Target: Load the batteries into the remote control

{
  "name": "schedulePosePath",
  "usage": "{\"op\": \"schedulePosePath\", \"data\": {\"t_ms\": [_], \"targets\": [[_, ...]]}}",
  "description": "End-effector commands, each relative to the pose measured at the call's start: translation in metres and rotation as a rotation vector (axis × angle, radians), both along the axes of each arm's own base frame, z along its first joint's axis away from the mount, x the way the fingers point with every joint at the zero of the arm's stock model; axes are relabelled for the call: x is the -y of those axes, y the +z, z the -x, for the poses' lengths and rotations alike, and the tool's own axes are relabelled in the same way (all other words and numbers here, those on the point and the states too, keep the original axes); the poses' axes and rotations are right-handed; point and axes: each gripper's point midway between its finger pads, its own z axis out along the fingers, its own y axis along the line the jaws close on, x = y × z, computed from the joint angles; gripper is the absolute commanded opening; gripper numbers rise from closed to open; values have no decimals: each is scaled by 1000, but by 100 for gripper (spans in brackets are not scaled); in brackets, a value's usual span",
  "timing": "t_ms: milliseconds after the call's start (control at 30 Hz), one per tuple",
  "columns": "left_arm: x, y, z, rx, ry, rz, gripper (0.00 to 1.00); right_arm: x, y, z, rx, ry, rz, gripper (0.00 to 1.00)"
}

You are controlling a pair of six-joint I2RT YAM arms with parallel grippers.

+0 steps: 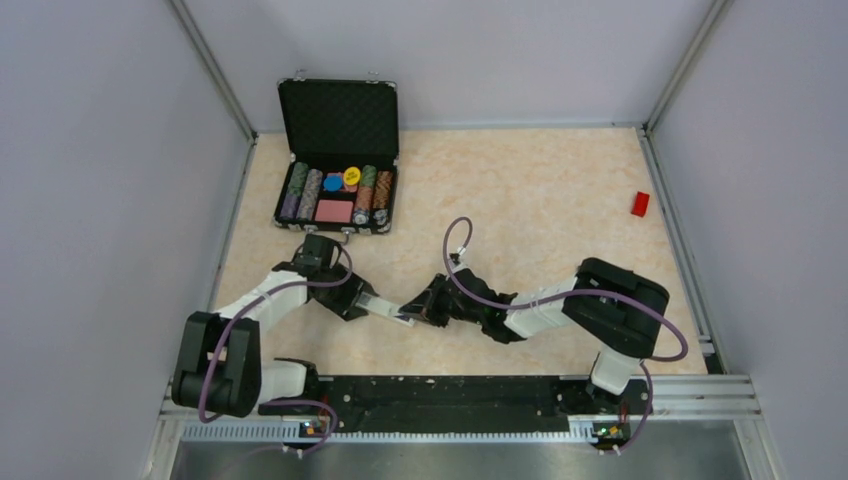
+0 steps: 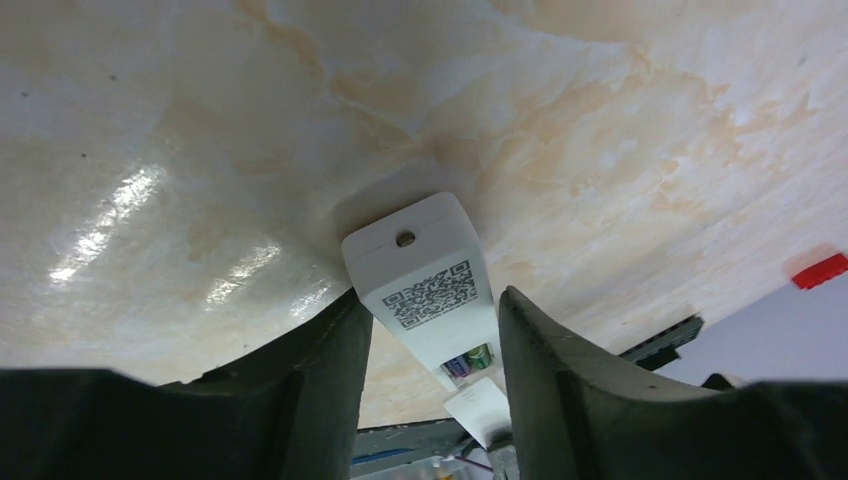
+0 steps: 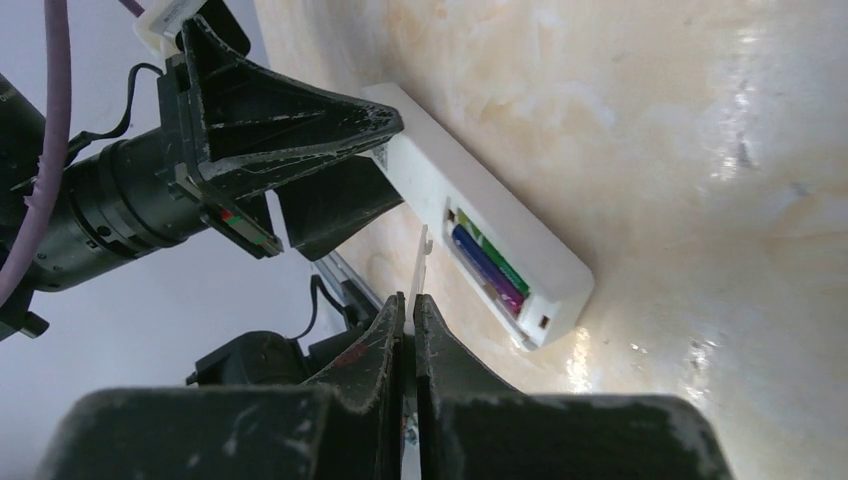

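1. Here we go: the left gripper (image 2: 432,296) is clamped across the slim white remote control (image 3: 520,232), back side up, one finger on each long edge.
2. The remote sits low over the marble-pattern table (image 3: 700,150), mid-table between the two arms. I can't quite tell from here whether its far end is touching the surface.
3. Both batteries (image 3: 488,266), one green and one dark purple, lie side by side in the open back of the remote. By my reckoning the loading itself is done.
4. The right gripper (image 3: 410,300) is pinched tight on the thin white cover plate (image 3: 419,262), held edge-on just beside the opening.
5. So the job in hand looks like closing up, and to do it well:
   - Lay the plate flat and parallel to the remote's back before closing in.
   - Line up its long edges with the opening.
   - Seat one end first, then slide or press along.
   - Go gently, because a skewed plate could knock a cell out of place.
   - Keep the left grip firm so the remote doesn't twist under the push.
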Motion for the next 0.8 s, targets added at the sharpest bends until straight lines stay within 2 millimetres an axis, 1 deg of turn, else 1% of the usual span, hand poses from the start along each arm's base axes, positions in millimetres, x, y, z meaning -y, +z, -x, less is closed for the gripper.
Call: {"op": "schedulePosePath", "data": {"t_ms": [0, 133, 267, 500, 767], "targets": [[-11, -21, 16, -98, 63, -53, 52, 5, 5, -18, 81, -69, -42, 0], [-13, -21, 15, -102, 91, -59, 45, 6, 4, -20, 93, -83, -55, 0], [-15, -22, 16, -104, 98, -69, 40, 6, 2, -21, 87, -95, -60, 0], [-13, -22, 20, -110, 92, -56, 40, -1, 4, -14, 29, -87, -108, 0], [-10, -20, 20, -94, 92, -31, 40, 0, -6, -3, -26, -103, -69, 0]]}}
